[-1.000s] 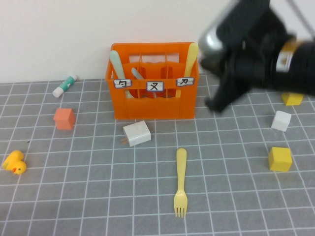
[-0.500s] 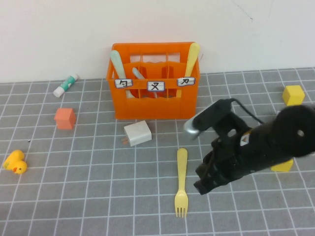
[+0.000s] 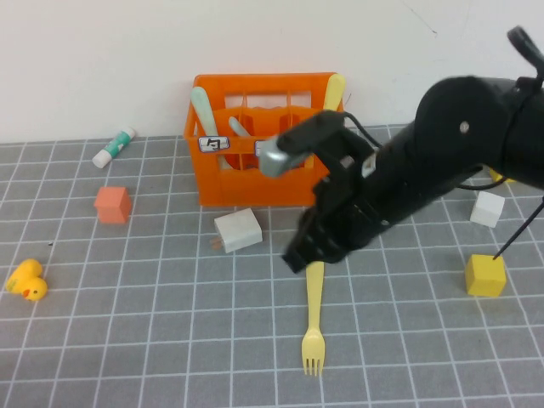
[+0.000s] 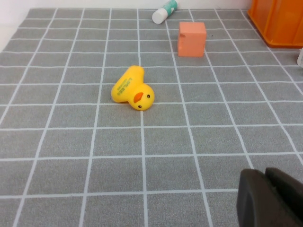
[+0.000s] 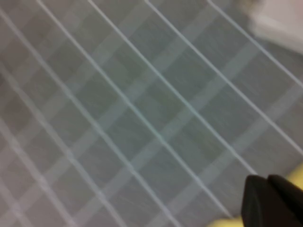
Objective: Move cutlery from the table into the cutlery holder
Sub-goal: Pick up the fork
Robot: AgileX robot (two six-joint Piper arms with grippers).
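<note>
While the left gripper [image 4: 270, 196] sits pinched shut and empty near the yellow duck [image 4: 133, 90], out of the high view, the orange cutlery holder [image 3: 223, 183] already carries three pieces. Just in front, the right gripper [image 3: 297, 255], also closed and empty, hovers over the handle of the yellow fork [image 3: 313, 319] lying on the table [image 3: 153, 340]. It should spread its jaws first, then straddle the handle squarely. Only the high view shows the fork whole.
</note>
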